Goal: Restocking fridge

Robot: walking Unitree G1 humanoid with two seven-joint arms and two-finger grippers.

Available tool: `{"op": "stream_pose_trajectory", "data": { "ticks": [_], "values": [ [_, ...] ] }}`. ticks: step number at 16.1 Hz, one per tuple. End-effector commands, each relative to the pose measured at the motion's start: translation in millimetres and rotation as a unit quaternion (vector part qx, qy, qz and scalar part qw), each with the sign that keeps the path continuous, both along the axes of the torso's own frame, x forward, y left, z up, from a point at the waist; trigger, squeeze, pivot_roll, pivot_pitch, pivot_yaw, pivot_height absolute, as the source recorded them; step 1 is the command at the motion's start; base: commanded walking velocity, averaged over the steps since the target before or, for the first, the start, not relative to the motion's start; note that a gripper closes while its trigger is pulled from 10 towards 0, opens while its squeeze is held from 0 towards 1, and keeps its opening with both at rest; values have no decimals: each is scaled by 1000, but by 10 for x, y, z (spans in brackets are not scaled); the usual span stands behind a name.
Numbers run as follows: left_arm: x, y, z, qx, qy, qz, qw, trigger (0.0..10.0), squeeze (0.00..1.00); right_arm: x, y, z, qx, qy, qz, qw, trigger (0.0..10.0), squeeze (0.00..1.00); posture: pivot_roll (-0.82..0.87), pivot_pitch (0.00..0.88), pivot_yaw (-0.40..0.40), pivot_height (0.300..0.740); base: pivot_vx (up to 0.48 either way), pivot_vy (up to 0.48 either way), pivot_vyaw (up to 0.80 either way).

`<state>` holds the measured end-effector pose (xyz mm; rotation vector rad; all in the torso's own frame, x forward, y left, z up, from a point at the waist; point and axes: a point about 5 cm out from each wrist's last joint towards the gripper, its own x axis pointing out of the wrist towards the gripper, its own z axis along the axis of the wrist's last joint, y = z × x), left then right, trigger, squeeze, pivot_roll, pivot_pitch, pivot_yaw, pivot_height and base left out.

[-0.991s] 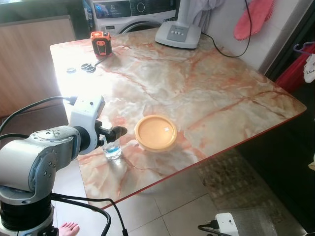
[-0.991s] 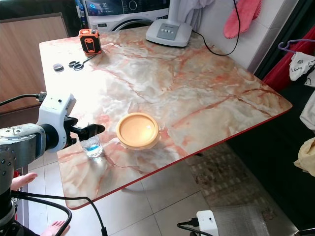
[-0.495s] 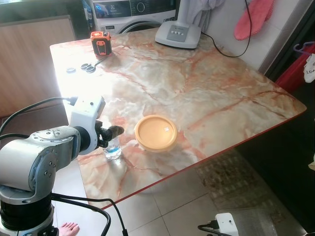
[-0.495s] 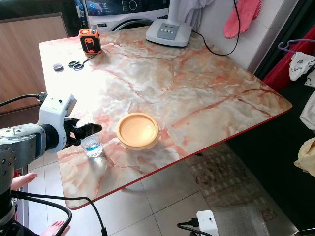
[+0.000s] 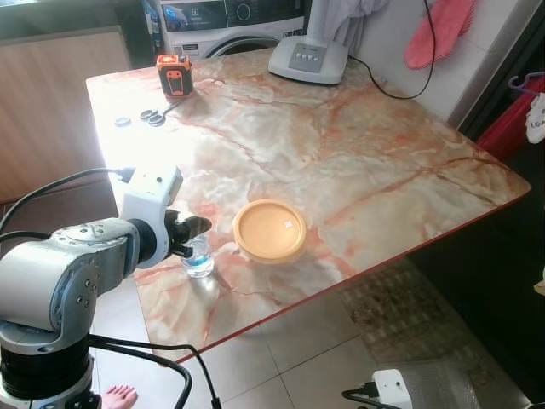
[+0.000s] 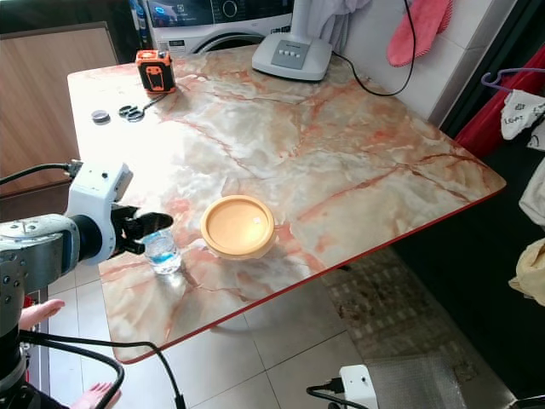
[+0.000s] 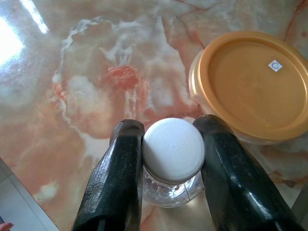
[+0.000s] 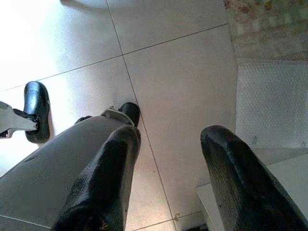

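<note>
Since a second ago: left tool (image 7: 166,159) stayed in place over the small clear bottle (image 5: 198,258), fingers shifted a little, now either side of its white cap (image 7: 173,149). Earlier sat with tips poking out past the bottle toward the orange-lidded container (image 5: 270,228); still in the same place, tips now level with the cap. Bottle itself seems nudged slightly (tilt hard to confirm from the head views).

Left tool state: narrow, both black fingers (image 7: 118,183) touching the cap per the left wrist view, so effectively clamped on the bottle at neck/cap height. Bottle not lifted, base apparently on the marble near the front-left corner, just beside the container but apart from it.

Right tool (image 8: 168,144): hanging idle by the leg, spread wide, holding nothing, floor tiles beyond.

Meaning for the task: grasp looks made, so pick-up of the first restock item probably imminent. Next: lift straight up, clear the container, carry off toward the fridge (not visible anywhere here). Risk: grip is high on a smooth round cap, could swing or slip on lift; table edge close, so a drop goes to the floor.

Also on the table, far end, untouched: orange tape measure (image 5: 174,74), scissors (image 5: 153,117), white appliance base (image 5: 308,58).
</note>
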<state>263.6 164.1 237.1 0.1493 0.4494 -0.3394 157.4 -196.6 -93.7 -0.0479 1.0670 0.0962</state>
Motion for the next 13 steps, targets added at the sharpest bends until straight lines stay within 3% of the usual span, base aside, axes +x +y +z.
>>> {"op": "stream_pose_trajectory", "data": {
  "ticks": [1,7,10,13],
  "values": [
    [-10,-23,9,5,1,-9,1000,0,0,-52,-40,-16,-4,12,-2,1000,10000,0,111,110,-86,740,0,0,0],
    [-20,-33,-4,8,-1,-9,1000,0,0,-61,-38,-20,-2,15,-2,1000,10000,0,110,111,-86,740,0,0,0],
    [7,1,55,48,-43,8,998,0,0,-65,-38,-22,-1,15,-3,1000,10000,0,108,114,-88,740,0,0,0],
    [20,-14,162,59,-92,12,994,0,0,-69,-39,-23,-1,16,-2,1000,10000,0,109,117,-91,740,0,0,0]
  ]
}}
